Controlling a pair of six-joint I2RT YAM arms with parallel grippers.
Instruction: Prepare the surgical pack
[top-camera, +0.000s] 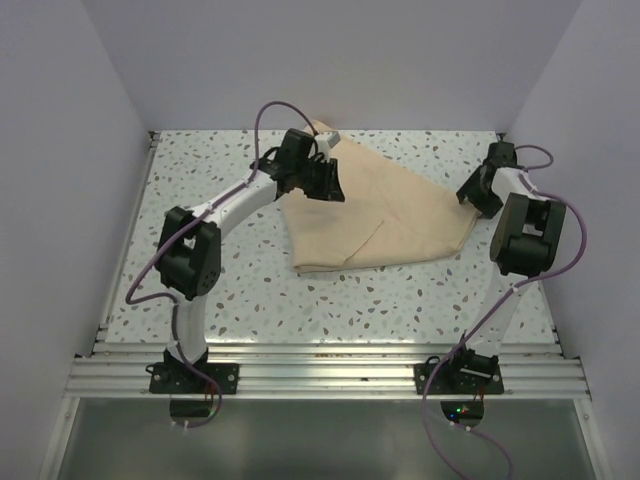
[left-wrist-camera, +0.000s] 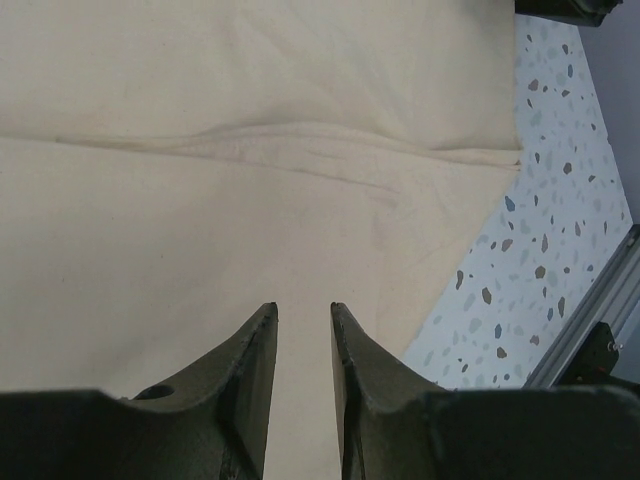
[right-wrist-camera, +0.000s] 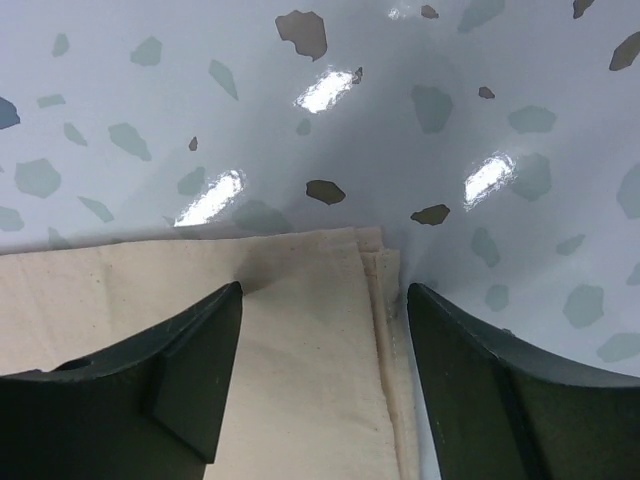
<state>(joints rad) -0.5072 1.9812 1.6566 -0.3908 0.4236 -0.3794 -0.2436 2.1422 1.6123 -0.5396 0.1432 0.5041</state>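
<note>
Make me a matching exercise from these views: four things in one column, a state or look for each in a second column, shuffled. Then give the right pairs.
Column one
1. left gripper
2. right gripper
3. cloth
4. table

Column two
A. speckled and glossy
B. fingers wide apart over a layered cloth corner
C. fingers narrowly apart above the cloth
D. tan, folded, on the table

Pairs: 1-C; 2-B; 3-D; 4-A.
</note>
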